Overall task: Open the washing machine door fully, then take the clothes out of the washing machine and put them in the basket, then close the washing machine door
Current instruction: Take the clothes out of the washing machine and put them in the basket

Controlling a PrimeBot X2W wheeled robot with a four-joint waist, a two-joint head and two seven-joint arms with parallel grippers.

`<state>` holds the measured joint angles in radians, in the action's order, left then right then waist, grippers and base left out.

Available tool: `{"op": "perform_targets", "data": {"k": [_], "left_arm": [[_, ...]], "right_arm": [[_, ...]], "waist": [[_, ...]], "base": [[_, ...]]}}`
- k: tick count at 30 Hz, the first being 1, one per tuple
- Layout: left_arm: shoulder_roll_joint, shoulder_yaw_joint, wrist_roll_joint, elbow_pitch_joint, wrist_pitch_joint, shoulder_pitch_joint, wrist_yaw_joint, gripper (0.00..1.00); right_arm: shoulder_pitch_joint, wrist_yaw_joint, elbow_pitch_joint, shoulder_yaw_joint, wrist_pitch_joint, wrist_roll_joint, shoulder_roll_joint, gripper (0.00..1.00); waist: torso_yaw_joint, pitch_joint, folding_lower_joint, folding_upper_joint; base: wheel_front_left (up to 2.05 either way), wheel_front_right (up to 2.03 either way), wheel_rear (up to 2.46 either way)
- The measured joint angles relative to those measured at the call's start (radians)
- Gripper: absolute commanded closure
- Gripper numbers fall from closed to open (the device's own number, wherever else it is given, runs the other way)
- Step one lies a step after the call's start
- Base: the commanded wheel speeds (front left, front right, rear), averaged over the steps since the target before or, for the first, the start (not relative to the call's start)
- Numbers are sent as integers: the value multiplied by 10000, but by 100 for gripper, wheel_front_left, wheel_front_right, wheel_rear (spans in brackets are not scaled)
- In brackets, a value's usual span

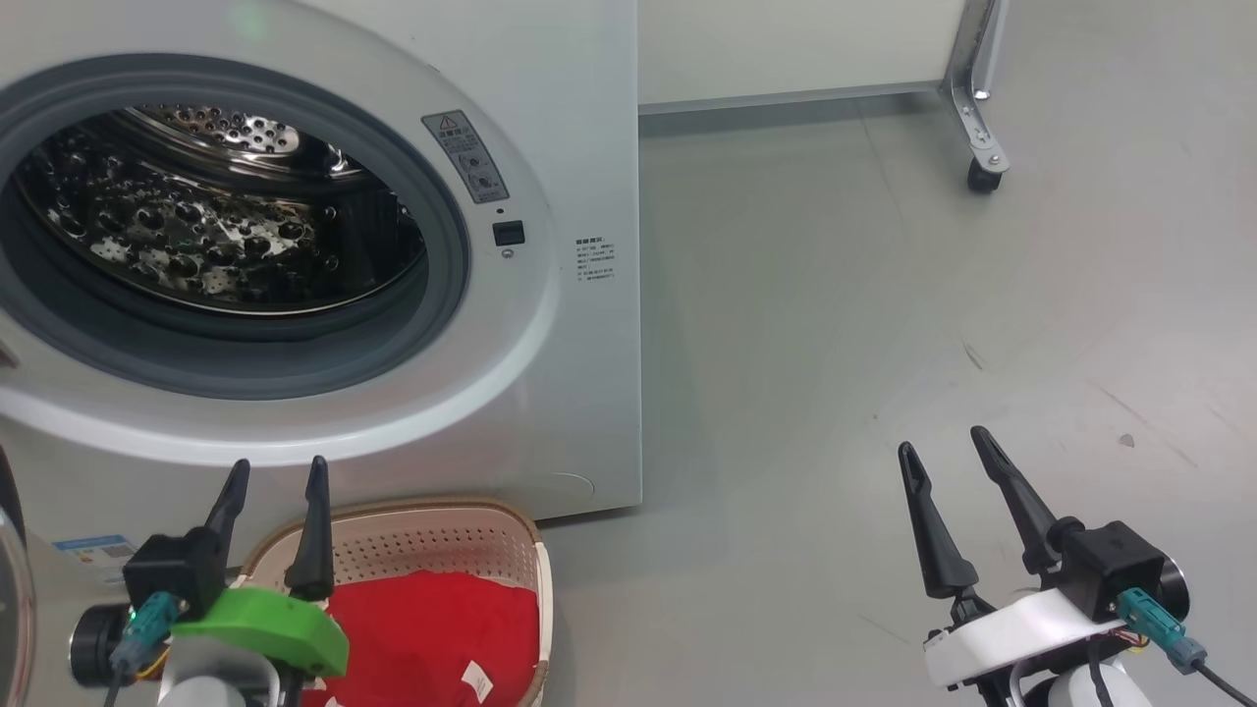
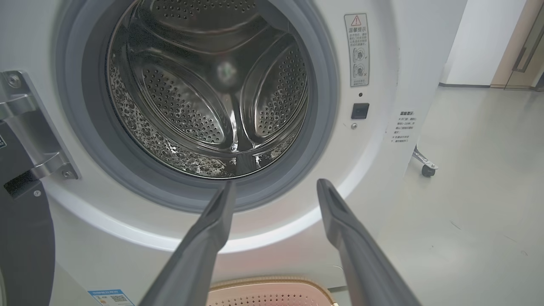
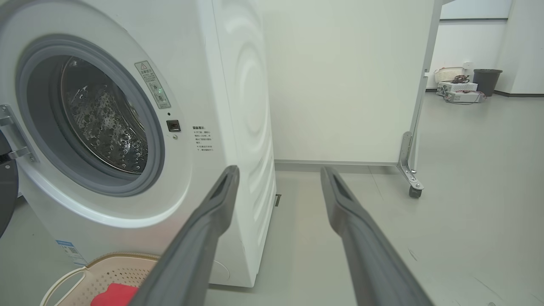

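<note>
The washing machine (image 1: 589, 147) stands on the grey floor (image 1: 884, 344), white and front-loading, and takes up the left half of the head view. Its round opening is uncovered, ringed by a grey rubber gasket (image 1: 447, 295), and the perforated steel drum (image 1: 196, 226) shows behind it. The washing machine door (image 2: 21, 255) is swung out on its metal hinge (image 2: 36, 127) to the left of the opening, so only a dark edge of it can be seen. To the right, behind the machine, a pale partition panel (image 1: 786, 44) rests on a frame with a caster wheel (image 1: 982, 177).

The basket (image 1: 442, 540) sits on the floor at the foot of the machine, below the opening. The clothes (image 1: 432, 628) lie inside it as a bright red bundle with a small white label (image 1: 478, 679) turned up.

The left gripper (image 1: 279, 463) hangs over the near left part of the basket, its fingers spread and nothing between them. The right gripper (image 1: 943, 441) is well off to the right over bare floor, its fingers likewise spread and holding nothing.

A small blue sticker (image 1: 93, 550) marks the machine's lower left corner, and a grey warning sticker (image 1: 466, 157) sits right of the opening
</note>
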<state>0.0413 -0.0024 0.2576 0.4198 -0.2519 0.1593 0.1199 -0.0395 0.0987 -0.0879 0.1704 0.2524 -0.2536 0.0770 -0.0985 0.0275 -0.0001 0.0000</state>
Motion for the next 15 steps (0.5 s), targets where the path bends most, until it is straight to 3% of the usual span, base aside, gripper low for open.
{"op": "perform_targets", "data": {"k": [15], "left_arm": [[0, -203, 136, -1273, 0, -1678, 0, 0]], "right_arm": [[-314, -94, 73, -153, 0, -31, -19, 0]], "waist": [[-139, -279, 0, 0]], "base": [[0, 0, 0]]}}
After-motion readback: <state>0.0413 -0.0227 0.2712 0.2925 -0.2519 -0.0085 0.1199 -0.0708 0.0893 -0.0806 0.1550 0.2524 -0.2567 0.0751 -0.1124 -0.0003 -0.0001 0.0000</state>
